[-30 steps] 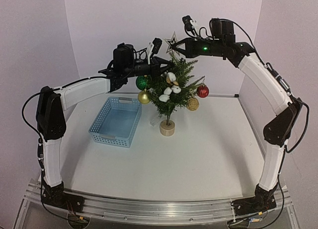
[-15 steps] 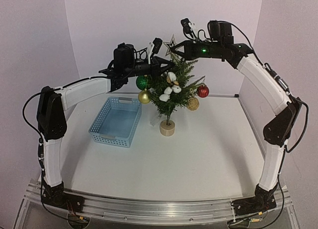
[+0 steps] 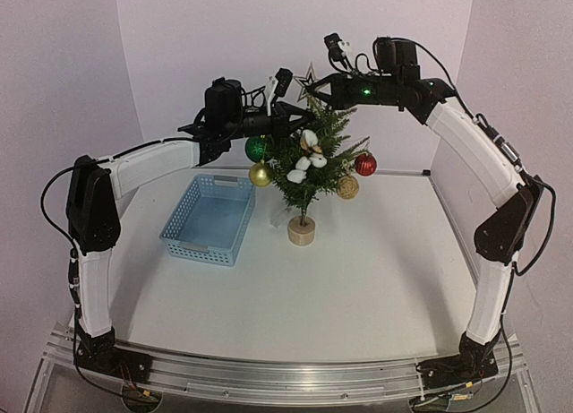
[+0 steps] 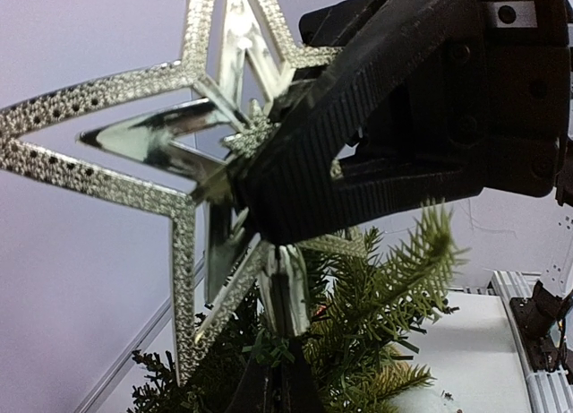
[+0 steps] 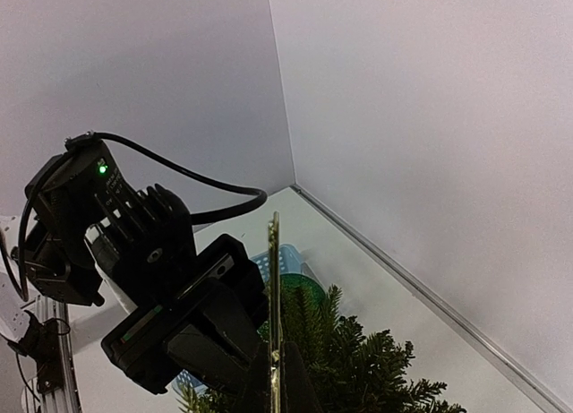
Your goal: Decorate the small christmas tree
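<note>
One tree (image 3: 327,131). Four baubles hang on it: one green bauble (image 3: 258,148) and one gold bauble (image 3: 260,175) at the tree's left, and one red bauble (image 3: 365,165) and a second gold bauble (image 3: 347,187) at its right. White pieces (image 3: 318,160) at the tree's middle: about four, exact count unclear. One star (image 3: 310,77) at the tree's top. One basket (image 3: 199,250) left of the tree. Two arms: left arm (image 3: 148,162), right arm (image 3: 466,140).

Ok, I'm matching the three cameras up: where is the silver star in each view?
Top external: star upper centre, over the small christmas tree.
Left wrist: star fills the left half, close up.
Right wrist: star edge-on, a thin strip at bottom centre.
Shared landmark: the tree's green top, right below it in all three.
</note>
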`<state>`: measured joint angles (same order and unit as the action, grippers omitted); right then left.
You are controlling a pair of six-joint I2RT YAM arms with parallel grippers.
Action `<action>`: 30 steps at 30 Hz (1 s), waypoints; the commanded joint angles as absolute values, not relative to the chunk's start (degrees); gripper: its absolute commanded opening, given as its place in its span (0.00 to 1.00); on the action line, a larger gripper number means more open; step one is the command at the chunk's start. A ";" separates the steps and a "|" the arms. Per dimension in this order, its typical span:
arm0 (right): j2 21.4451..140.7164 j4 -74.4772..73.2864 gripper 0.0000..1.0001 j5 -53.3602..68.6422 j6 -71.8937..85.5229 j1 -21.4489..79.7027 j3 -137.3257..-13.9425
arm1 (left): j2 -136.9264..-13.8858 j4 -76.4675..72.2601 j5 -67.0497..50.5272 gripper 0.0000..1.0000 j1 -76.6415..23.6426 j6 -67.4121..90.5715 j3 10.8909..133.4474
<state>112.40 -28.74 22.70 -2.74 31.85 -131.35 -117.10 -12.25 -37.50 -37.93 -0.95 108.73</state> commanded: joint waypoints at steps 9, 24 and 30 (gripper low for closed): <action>112.36 -27.63 0.00 21.35 -4.86 32.28 -132.64 | -117.36 -13.27 -37.71 0.00 -37.81 -0.53 111.51; 111.50 -27.94 0.00 19.98 -6.04 32.56 -132.54 | -117.25 -12.85 -37.73 0.00 -37.79 -0.69 111.36; 111.40 -27.95 0.00 20.13 -5.98 32.66 -133.87 | -117.33 -13.01 -37.72 0.00 -37.79 -0.50 111.52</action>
<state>112.40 -28.75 20.71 -5.19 32.21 -131.55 -117.10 -12.25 -37.50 -37.93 -0.95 108.73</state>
